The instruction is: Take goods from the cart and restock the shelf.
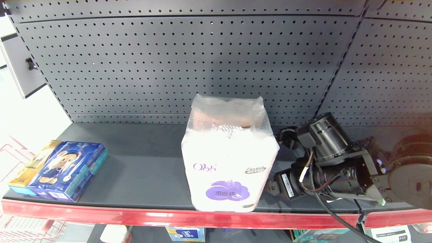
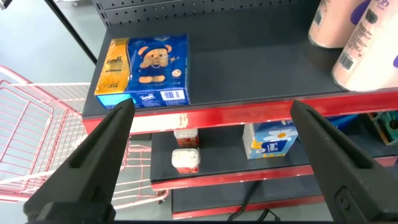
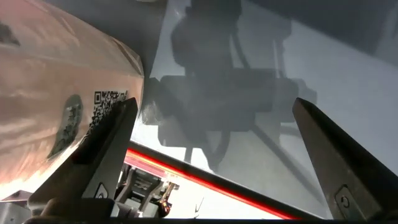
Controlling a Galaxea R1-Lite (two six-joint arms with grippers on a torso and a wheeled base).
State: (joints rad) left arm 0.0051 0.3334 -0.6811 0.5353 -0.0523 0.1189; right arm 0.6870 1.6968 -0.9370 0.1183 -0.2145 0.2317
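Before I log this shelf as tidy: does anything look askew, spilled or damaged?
Nothing stands out. The tissue pack stands upright near the front edge of the shelf, its wrap loose on top; the blue box lies flat at the left front corner.

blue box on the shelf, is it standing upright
No, the blue box lies flat near the left front edge of the shelf.

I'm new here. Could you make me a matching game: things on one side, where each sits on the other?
Things:
1 white paper pack
2 blue box
3 red wire cart
4 right gripper

Places:
A left end of the shelf
B lower down, off the shelf's left end
C open, right of the pack
D middle of the shelf, at its front edge

Pairs: 1-D, 2-A, 3-B, 4-C
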